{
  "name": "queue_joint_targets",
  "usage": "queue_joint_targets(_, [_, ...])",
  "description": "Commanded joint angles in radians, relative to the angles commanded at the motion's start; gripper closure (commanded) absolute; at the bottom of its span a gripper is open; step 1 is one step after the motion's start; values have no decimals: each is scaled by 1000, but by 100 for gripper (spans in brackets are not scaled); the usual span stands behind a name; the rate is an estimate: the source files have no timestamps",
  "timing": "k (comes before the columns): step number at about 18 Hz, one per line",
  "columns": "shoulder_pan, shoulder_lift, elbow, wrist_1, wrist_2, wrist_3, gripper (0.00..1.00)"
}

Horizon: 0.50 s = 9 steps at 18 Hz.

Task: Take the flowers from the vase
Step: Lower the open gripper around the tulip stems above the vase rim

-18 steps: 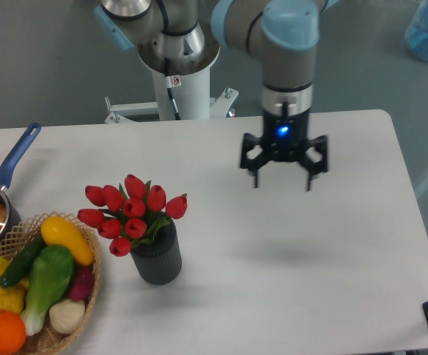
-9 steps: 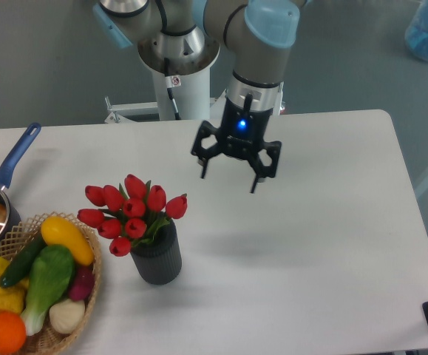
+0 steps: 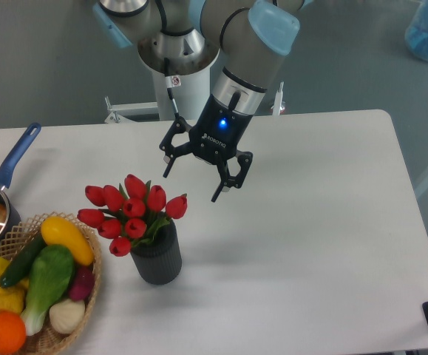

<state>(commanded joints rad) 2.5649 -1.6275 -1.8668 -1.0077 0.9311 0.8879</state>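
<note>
The flowers (image 3: 132,212) are being presented down and to the left of the gripper (image 3: 191,186), which is being held wide open, tilted, above the table (image 3: 324,244).

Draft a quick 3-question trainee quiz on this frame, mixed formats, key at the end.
1. True or false: the gripper is shut on the flowers.
2. Multiple choice: where do the flowers sit? A) in the wicker basket B) in the vase C) in the pan
3. Short answer: on which side of the vase, as seen by the camera, is the wicker basket?

Key
1. False. The fingers are spread open, and the gripper hangs above and to the camera's right of the flowers, touching nothing.
2. B. The red tulips stand upright in the dark ribbed vase.
3. The left side, at the table's near left corner.
</note>
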Motion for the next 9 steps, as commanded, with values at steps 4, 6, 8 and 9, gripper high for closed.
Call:
queue_joint_targets(4, [-14,-2,-46,-11,-3,191,0])
queue_joint_targets(6, [-22,-5,-51,-11,-17,227,0])
queue_joint_targets(8, [-22,-6,-51,-6,-31,238,0])
queue_joint_targets(9, [-26,-9,-51,-2,-31,247,0])
